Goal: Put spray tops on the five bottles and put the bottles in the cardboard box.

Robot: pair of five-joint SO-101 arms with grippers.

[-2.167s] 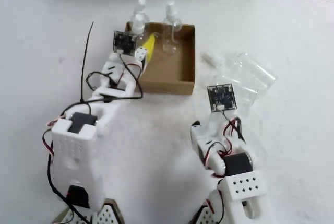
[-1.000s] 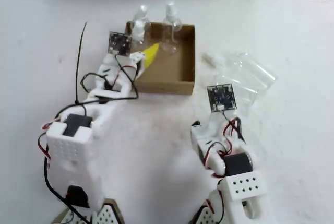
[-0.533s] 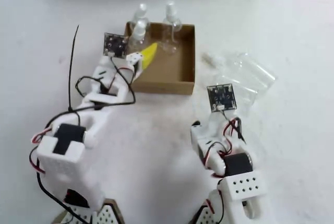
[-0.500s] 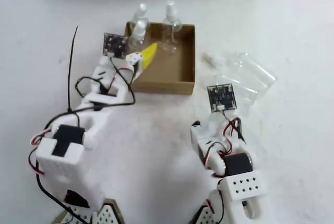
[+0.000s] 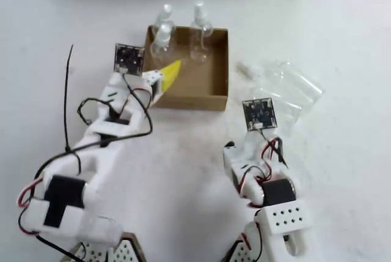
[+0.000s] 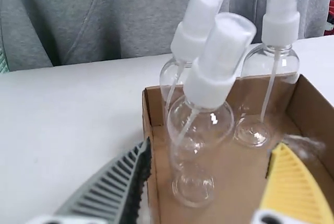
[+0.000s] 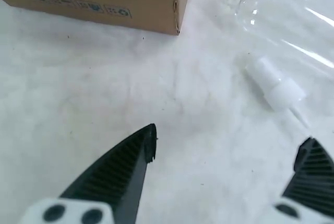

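Already three capped bottles (image 6: 201,125) stand at the cardboard box (image 6: 308,104) before the released left tool (image 6: 213,152); uncapped bottles (image 7: 284,12) lie beyond the released right tool (image 7: 229,136)

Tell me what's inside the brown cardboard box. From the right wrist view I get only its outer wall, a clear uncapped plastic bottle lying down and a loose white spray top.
Observer: Three clear plastic bottles with white spray tops stand upright at the far end. The front bottle and the right bottle are inside. The rear bottle may be inside or just behind the wall, I cannot tell which.
Operator: Is the left arm holding one of them?
Observer: No. The left arm has its jaws open and empty, on either side of the brown cardboard box's left wall. The grey one is outside and the yellow one is over the inside.
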